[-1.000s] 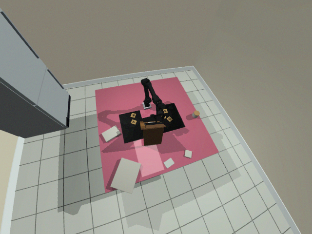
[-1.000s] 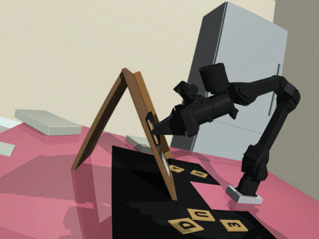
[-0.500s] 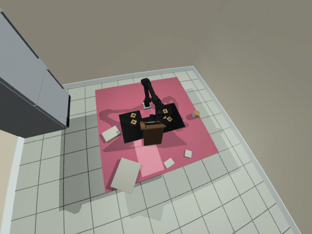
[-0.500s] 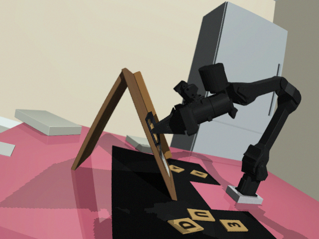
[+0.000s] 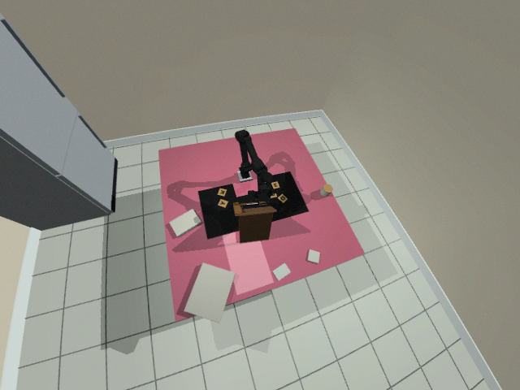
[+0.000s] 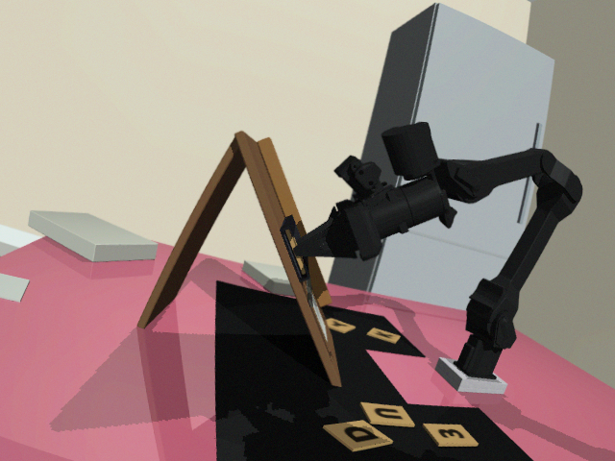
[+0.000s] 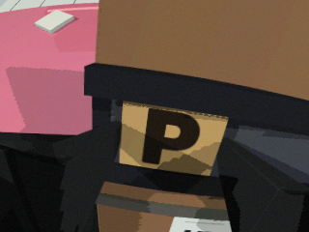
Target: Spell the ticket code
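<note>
The wrist view shows what the exterior view leaves unreadable: a P tile [image 7: 178, 137] [image 6: 294, 245] upright in the dark letter rail [image 7: 193, 83] [image 6: 287, 223], with the gripper [image 7: 170, 137] [image 6: 299, 252] [image 5: 258, 200] closed on its sides. Below it, at six o'clock, a white ticket [image 7: 193, 223] peeks in, its print cut off. In the top view, taking the wooden easel board [image 5: 255, 224] [image 6: 262, 188] as the clock's centre, two tiles lie towards ten o'clock and three towards one to two (one mostly hidden by the arm; the exterior view shows its U-like mark). The pale cylinder [image 5: 326, 190] at two o'clock appears only from above
</note>
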`<state>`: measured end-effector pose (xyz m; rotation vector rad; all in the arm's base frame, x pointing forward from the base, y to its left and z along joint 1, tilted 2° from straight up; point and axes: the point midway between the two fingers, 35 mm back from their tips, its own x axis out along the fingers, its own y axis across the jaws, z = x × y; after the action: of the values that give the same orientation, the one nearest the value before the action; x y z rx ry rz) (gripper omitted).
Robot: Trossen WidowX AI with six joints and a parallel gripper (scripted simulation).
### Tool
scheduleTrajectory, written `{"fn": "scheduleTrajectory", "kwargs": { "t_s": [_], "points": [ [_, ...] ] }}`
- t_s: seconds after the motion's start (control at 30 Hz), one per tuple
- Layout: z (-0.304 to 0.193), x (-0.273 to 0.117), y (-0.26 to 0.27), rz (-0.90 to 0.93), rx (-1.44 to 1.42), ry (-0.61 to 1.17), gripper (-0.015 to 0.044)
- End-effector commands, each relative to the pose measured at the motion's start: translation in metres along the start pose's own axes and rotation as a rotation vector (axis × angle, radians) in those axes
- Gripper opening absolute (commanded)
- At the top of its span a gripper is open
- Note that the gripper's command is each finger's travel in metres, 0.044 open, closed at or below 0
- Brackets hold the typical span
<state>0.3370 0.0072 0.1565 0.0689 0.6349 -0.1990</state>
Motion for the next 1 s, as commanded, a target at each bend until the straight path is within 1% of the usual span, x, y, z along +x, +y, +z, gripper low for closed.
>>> {"fn": "scheduleTrajectory", "kwargs": {
  "t_s": [0.0, 0.97],
  "points": [
    [0.001, -0.001, -0.002, 0.005, -0.001, -0.005, 0.0],
    [0.001, 0.0, -0.018, 0.004, -0.002, -0.005, 0.0]
  ]
}}
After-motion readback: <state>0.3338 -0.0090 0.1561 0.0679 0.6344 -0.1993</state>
